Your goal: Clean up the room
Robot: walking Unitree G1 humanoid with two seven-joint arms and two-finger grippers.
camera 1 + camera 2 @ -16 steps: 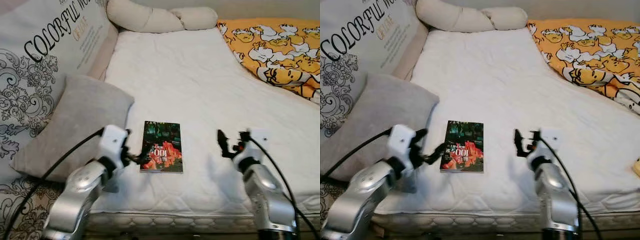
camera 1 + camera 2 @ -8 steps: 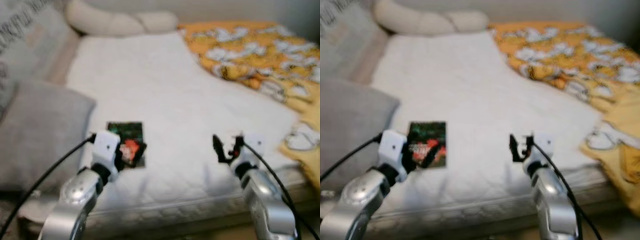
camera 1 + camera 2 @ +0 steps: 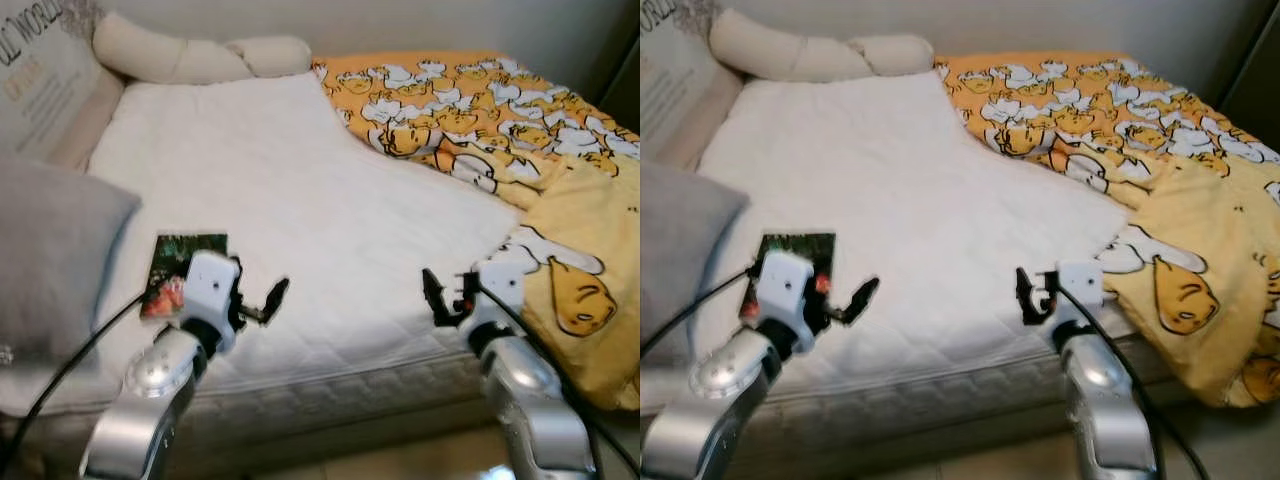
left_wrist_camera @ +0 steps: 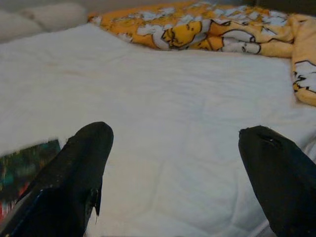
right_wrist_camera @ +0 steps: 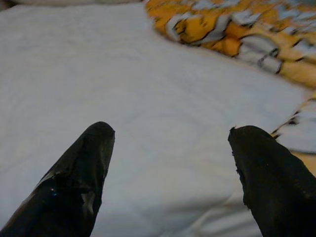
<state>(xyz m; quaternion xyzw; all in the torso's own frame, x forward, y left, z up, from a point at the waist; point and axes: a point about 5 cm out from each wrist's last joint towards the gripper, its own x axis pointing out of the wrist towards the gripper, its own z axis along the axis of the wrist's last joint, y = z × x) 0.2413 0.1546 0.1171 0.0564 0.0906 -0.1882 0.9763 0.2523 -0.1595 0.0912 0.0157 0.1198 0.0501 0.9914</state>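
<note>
Bed: white quilted mattress (image 3: 300, 190) occupied most of the scene, its near edge running below both arms.
Book: dark cover with red print, lay flat on the mattress near the near-left edge (image 3: 175, 265); its lower part was hidden behind the left wrist housing.
Blanket: orange-yellow cartoon-print blanket (image 3: 480, 110) covered the right side of the bed and draped over the near-right corner.
Grey pillow: rested at the left edge of the bed (image 3: 50, 260), beside the book.
Bolster: long cream bolster (image 3: 180, 58) lay across the head of the bed.
Printed cushion: stood at the far left, lettering partly visible (image 3: 40, 70).
Left end effector: hovered over the mattress just right of the book (image 3: 268, 300); released, fingers (image 4: 79, 168) spread wide, grasping nothing.
Right end effector: hovered over the near-right part of the mattress (image 3: 442, 298), close to the blanket edge; released, fingers (image 5: 84, 168) spread wide, grasping nothing.
</note>
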